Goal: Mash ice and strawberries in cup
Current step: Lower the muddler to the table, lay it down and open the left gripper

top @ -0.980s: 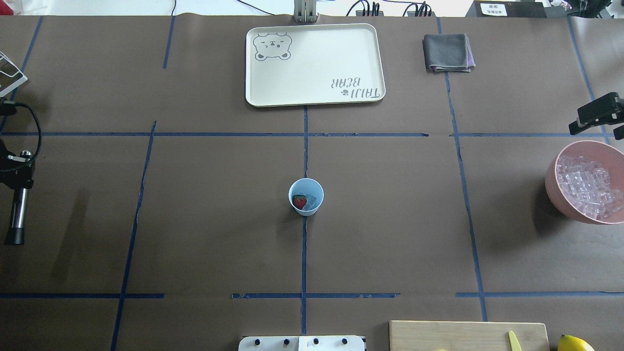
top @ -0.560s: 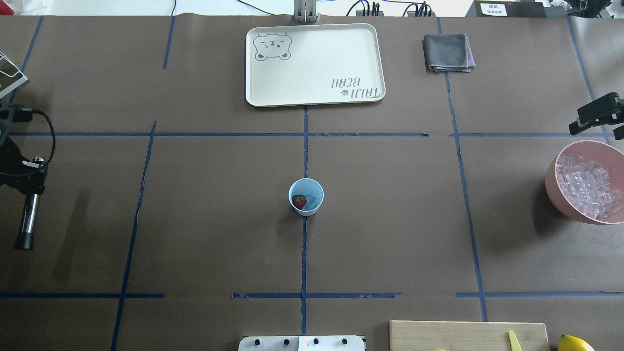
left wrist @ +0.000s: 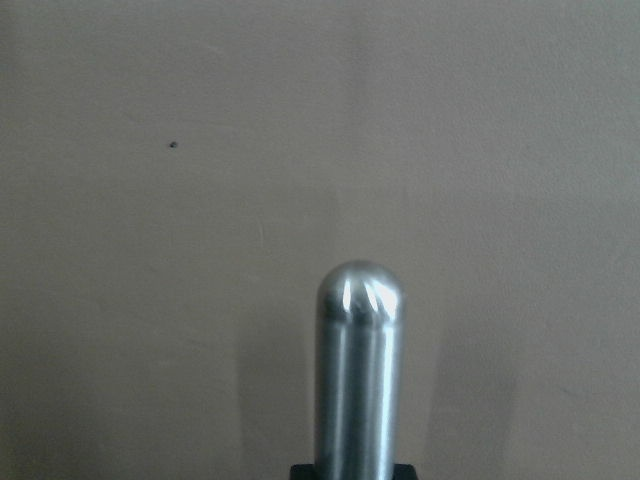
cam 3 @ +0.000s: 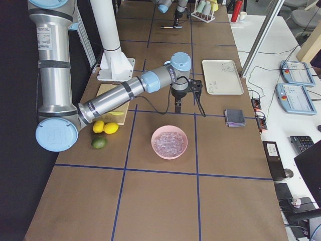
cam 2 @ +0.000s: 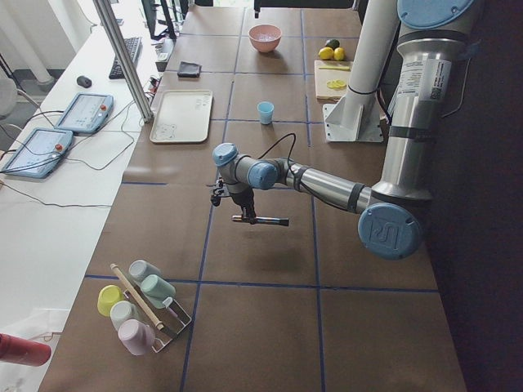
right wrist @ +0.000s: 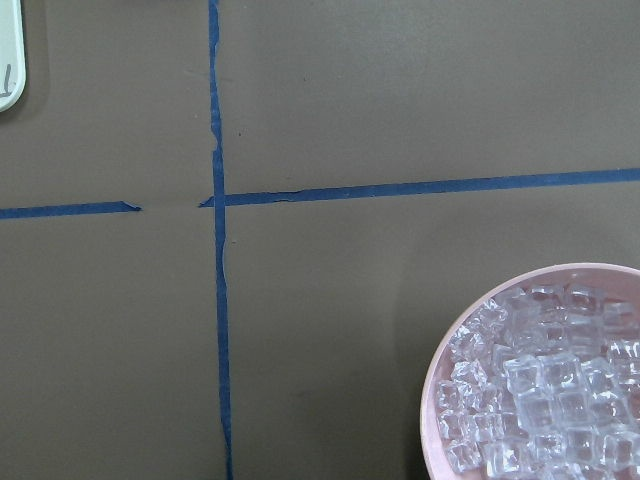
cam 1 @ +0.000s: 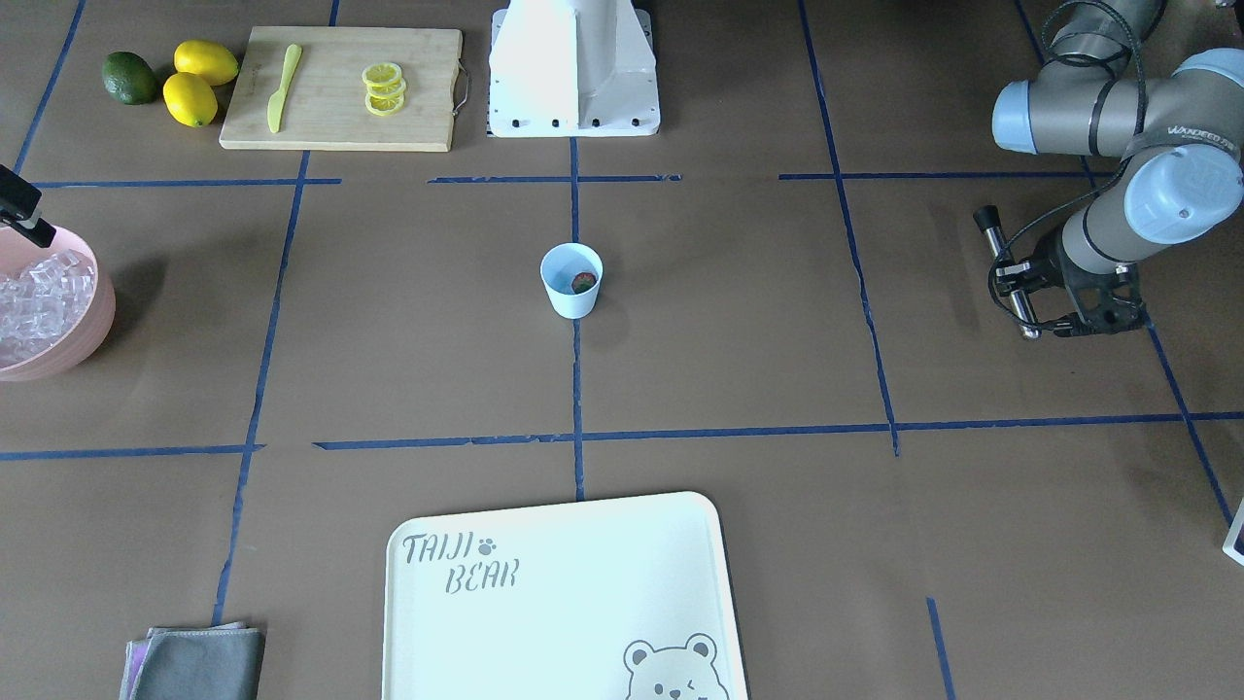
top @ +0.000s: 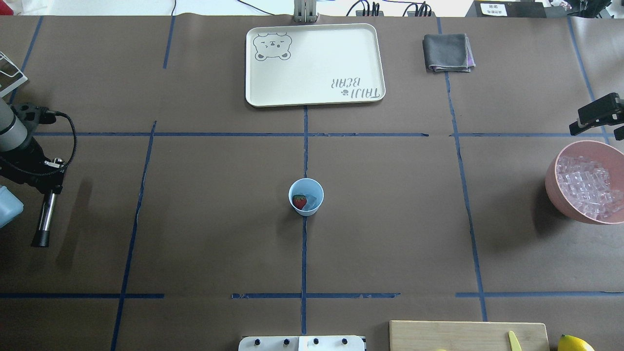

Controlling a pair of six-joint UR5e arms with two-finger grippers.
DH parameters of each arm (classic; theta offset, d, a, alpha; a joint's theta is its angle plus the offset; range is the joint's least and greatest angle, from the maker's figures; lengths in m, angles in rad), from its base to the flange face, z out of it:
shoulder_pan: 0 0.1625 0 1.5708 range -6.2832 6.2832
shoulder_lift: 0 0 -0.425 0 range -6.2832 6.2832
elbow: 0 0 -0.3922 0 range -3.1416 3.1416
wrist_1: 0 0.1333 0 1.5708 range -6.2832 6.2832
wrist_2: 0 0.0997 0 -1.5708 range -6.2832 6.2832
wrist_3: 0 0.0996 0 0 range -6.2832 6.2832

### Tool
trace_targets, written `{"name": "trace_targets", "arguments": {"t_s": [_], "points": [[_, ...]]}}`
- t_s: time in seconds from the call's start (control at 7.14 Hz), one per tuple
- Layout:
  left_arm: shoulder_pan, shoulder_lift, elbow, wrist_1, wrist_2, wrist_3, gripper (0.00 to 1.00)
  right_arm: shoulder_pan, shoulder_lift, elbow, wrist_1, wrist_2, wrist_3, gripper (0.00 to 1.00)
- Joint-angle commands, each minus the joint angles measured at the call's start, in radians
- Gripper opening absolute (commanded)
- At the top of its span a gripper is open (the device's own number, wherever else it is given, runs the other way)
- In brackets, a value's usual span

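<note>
Front view: the cup (cam 1: pixel 570 301) stands in the middle of the desk (cam 1: pixel 739 321) with the strawberry (cam 1: pixel 583 282) inside. The left jaws are closed on the metal masher (cam 1: pixel 999 255), well apart from the cup.

Overhead: the masher has moved in from the left edge toward the cup. The cup stayed put, with ice (top: pixel 312 201) beside the berry. Mashing still looks some way off.

Right wrist: the pink bowl (right wrist: pixel 432 390) shows, and the right jaws are open.

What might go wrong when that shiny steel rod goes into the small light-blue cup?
Nothing steadies the small light-blue cup; an off-centre push from the shiny steel rod could tip it, spilling the red strawberry and clear ice cubes.
The left gripper holds the rod sideways; it may slip while turning upright.
</note>
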Motion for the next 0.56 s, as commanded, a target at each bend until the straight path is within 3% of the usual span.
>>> {"name": "trace_targets", "arguments": {"t_s": [0.0,0.42], "points": [[0.020,-0.025,0.037,0.001,0.004,0.001,0.00,0.000,0.000,0.000,0.000,0.000,0.000,0.99],[0.020,-0.024,0.063,0.004,-0.001,0.056,0.00,0.000,0.000,0.000,0.001,0.000,0.000,0.99]]}}
